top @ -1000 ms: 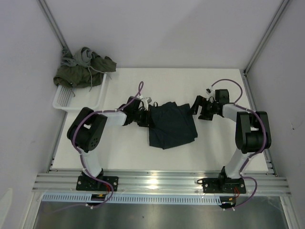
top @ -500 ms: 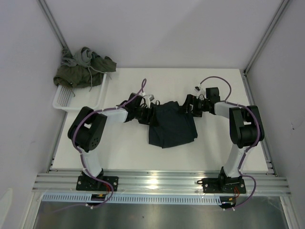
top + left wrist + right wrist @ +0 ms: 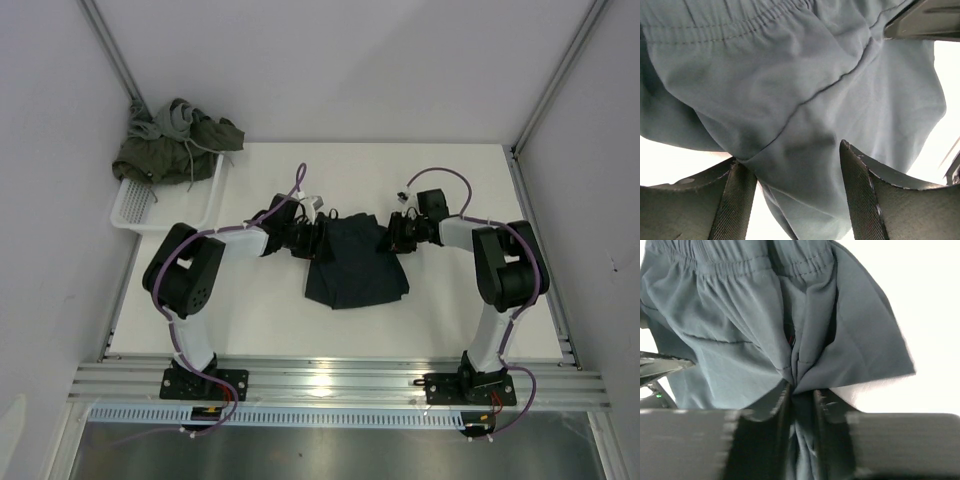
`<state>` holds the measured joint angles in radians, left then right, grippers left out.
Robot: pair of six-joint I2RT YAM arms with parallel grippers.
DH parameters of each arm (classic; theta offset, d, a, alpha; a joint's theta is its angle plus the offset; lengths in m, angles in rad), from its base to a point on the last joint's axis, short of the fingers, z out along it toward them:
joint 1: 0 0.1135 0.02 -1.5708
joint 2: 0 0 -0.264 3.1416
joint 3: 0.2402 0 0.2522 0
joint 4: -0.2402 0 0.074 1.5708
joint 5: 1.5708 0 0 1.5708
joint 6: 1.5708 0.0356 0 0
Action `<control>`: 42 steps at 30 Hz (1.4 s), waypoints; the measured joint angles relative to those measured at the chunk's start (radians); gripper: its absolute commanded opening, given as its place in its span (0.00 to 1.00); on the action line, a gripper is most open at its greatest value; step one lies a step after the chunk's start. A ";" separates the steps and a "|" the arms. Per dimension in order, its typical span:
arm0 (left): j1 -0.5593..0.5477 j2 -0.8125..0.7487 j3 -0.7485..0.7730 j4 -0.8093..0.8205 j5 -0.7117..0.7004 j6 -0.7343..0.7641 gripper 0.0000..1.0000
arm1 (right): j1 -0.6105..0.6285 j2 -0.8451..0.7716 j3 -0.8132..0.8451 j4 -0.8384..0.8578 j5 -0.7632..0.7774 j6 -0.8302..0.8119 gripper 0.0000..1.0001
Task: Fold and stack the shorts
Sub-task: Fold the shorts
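The dark navy shorts (image 3: 355,268) lie partly folded in the middle of the table. My left gripper (image 3: 312,238) is at their upper left edge. In the left wrist view its fingers (image 3: 735,200) stand apart, open (image 3: 790,156), with navy cloth (image 3: 790,75) lying loose between them. At the upper right edge, my right gripper (image 3: 392,234) is shut on a bunched fold of the navy shorts (image 3: 740,330), pinched between its jaws (image 3: 802,390). Olive green shorts (image 3: 175,158) and light grey shorts (image 3: 172,118) are piled on the basket at the back left.
A white mesh basket (image 3: 135,208) stands at the table's back left corner, half covered by the piled shorts. Grey walls and metal frame posts close in the table on three sides. The rail with both arm bases runs along the near edge.
My right gripper moved left onto the navy shorts' right edge and closed on a fold. My left gripper opened, letting go of the left edge. The shorts shifted slightly left.
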<state>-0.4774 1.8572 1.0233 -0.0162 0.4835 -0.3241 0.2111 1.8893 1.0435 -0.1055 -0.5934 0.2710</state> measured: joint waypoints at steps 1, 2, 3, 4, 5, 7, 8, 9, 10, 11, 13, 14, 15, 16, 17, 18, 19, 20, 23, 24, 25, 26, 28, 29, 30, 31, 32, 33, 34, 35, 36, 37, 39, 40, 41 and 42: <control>0.000 0.000 0.000 0.002 -0.003 -0.001 0.68 | 0.001 0.004 0.000 -0.007 0.007 0.005 0.14; 0.000 0.000 0.000 0.004 -0.007 -0.003 0.68 | -0.001 0.008 0.000 -0.012 0.003 0.012 0.10; 0.000 0.000 -0.001 0.007 -0.010 -0.005 0.68 | -0.007 0.013 0.000 -0.013 -0.003 0.016 0.06; 0.000 0.000 -0.002 0.008 -0.012 -0.007 0.68 | -0.016 0.017 0.000 -0.012 -0.014 0.023 0.02; 0.001 -0.002 -0.005 0.012 -0.013 -0.008 0.68 | -0.029 0.021 0.000 -0.013 -0.029 0.029 0.00; 0.004 -0.007 -0.014 0.022 -0.016 -0.008 0.68 | -0.051 0.027 -0.002 -0.009 -0.053 0.040 0.00; 0.007 -0.011 -0.021 0.030 -0.018 -0.009 0.68 | -0.066 0.032 -0.004 -0.005 -0.071 0.043 0.00; 0.011 -0.015 -0.027 0.036 -0.020 -0.009 0.68 | -0.076 0.036 -0.006 -0.002 -0.086 0.047 0.00; 0.018 -0.019 -0.033 0.039 -0.021 -0.010 0.68 | -0.085 0.039 -0.008 0.001 -0.100 0.049 0.00; 0.024 -0.023 -0.039 0.043 -0.022 -0.010 0.68 | -0.093 0.043 -0.010 0.005 -0.113 0.051 0.00; 0.040 -0.027 -0.047 0.050 -0.024 -0.013 0.67 | -0.111 0.056 -0.012 0.017 -0.148 0.057 0.00; 0.048 -0.029 -0.050 0.053 -0.026 -0.015 0.66 | -0.120 0.063 -0.014 0.026 -0.166 0.063 0.00; 0.056 -0.031 -0.055 0.060 -0.028 -0.016 0.65 | -0.127 0.070 -0.016 0.035 -0.186 0.069 0.00; 0.064 -0.034 -0.061 0.064 -0.028 -0.016 0.64 | -0.133 0.077 -0.016 0.041 -0.203 0.074 0.00; 0.070 -0.038 -0.070 0.073 -0.028 -0.016 0.60 | -0.138 0.083 -0.017 0.048 -0.218 0.078 0.00; 0.073 -0.042 -0.082 0.085 -0.028 -0.017 0.58 | -0.142 0.086 -0.019 0.052 -0.228 0.080 0.00; 0.077 -0.046 -0.096 0.100 -0.031 -0.018 0.56 | -0.144 0.087 -0.021 0.057 -0.235 0.084 0.00; 0.080 -0.051 -0.109 0.114 -0.031 -0.020 0.53 | -0.145 0.087 -0.023 0.060 -0.238 0.087 0.00; 0.084 -0.065 -0.154 0.165 -0.013 -0.034 0.53 | -0.146 0.088 -0.025 0.064 -0.242 0.089 0.00; 0.085 -0.069 -0.165 0.175 -0.006 -0.038 0.54 | -0.146 0.088 -0.026 0.066 -0.243 0.090 0.00; 0.085 -0.076 -0.184 0.199 0.003 -0.044 0.55 | -0.148 0.088 -0.027 0.068 -0.243 0.091 0.00; 0.086 -0.086 -0.205 0.218 0.016 -0.053 0.56 | -0.148 0.088 -0.028 0.069 -0.244 0.092 0.00; 0.086 -0.115 -0.259 0.259 0.041 -0.068 0.56 | -0.148 0.089 -0.028 0.071 -0.245 0.092 0.00; 0.086 -0.130 -0.284 0.272 0.050 -0.073 0.56 | -0.148 0.089 -0.028 0.071 -0.245 0.092 0.00; 0.086 -0.142 -0.303 0.281 0.056 -0.079 0.56 | -0.148 0.089 -0.028 0.072 -0.245 0.092 0.00; 0.086 -0.158 -0.324 0.288 0.064 -0.087 0.55 | -0.148 0.089 -0.029 0.073 -0.245 0.092 0.00; 0.086 -0.172 -0.343 0.293 0.071 -0.090 0.54 | -0.148 0.089 -0.029 0.074 -0.246 0.092 0.00; 0.086 -0.184 -0.358 0.293 0.075 -0.094 0.53 | -0.148 0.089 -0.029 0.074 -0.246 0.092 0.00; 0.086 -0.195 -0.372 0.293 0.079 -0.095 0.50 | -0.148 0.089 -0.030 0.074 -0.246 0.092 0.00; 0.086 -0.200 -0.378 0.292 0.081 -0.097 0.49 | -0.148 0.089 -0.030 0.074 -0.246 0.093 0.00; 0.086 -0.205 -0.384 0.292 0.084 -0.098 0.48 | -0.148 0.089 -0.030 0.074 -0.246 0.093 0.00; 0.085 -0.210 -0.389 0.292 0.089 -0.099 0.47 | -0.148 0.089 -0.030 0.075 -0.246 0.093 0.00; 0.082 -0.218 -0.394 0.291 0.093 -0.102 0.47 | -0.148 0.089 -0.030 0.075 -0.246 0.093 0.00; 0.079 -0.221 -0.395 0.291 0.093 -0.103 0.47 | -0.148 0.089 -0.030 0.076 -0.246 0.094 0.00; 0.075 -0.223 -0.395 0.291 0.093 -0.103 0.46 | -0.148 0.089 -0.032 0.077 -0.246 0.094 0.00; 0.069 -0.223 -0.395 0.292 0.093 -0.104 0.46 | -0.148 0.089 -0.032 0.078 -0.247 0.094 0.00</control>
<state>-0.4080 1.6341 0.6281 0.2756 0.5766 -0.4282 0.0631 1.9778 1.0119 -0.0273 -0.8402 0.3653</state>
